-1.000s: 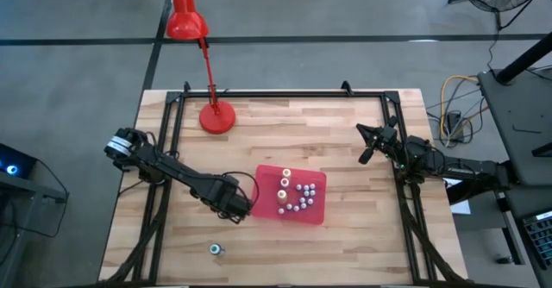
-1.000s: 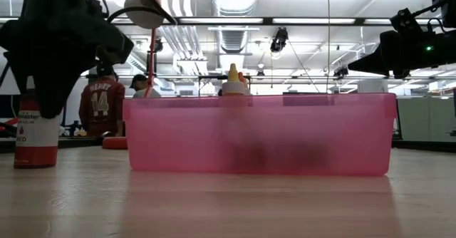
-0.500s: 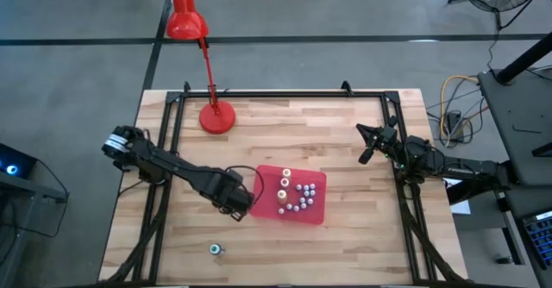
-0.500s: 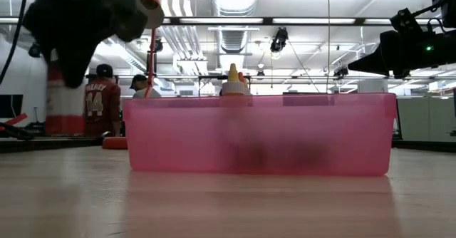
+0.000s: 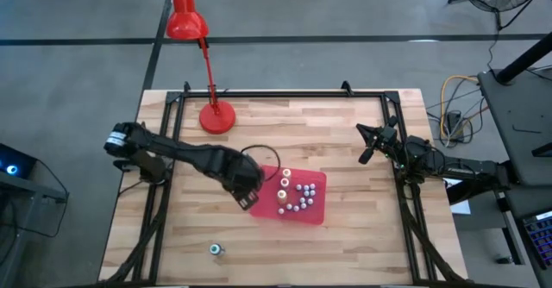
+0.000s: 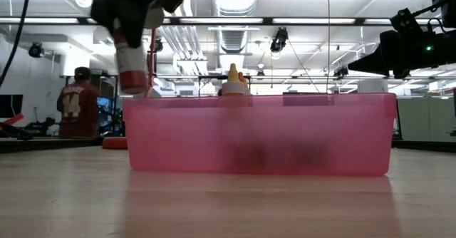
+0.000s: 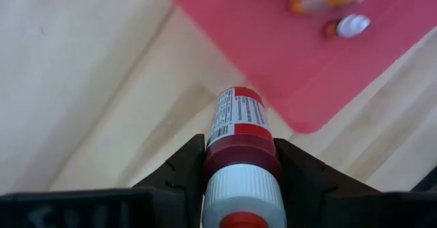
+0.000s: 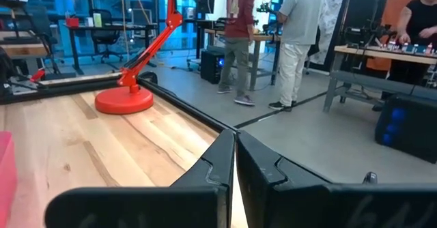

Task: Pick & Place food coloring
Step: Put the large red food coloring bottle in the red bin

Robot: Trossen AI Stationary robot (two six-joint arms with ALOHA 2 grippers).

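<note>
Red and white-capped, a food coloring bottle (image 7: 237, 153) sits pinched between the two dark fingers of the left gripper (image 5: 245, 190), which hangs above the counter (image 5: 345, 128) at the near left corner of the pink tray (image 5: 316, 209). In the low view the bottle (image 6: 131, 61) is lifted clear of the wood, raised about level with the tray's rim and just to its left. The left wrist view shows the bottle's printed label and red body pointing toward the corner of the tray, with the pale planks beneath. Inside the tray lies a cluster of small whitish-capped bottles (image 5: 304, 196), beside three taller bottles with pale tops (image 5: 283, 184). One more tiny bottle (image 5: 216, 249) lies alone on the counter near its front edge, well apart from the tray. The right gripper (image 5: 372, 143) waits at the counter's right side, its fingers pressed together and holding nothing. A red lamp (image 5: 203, 55) stands at the far left of the counter. People (image 8: 270, 30) stand in the room beyond.
</note>
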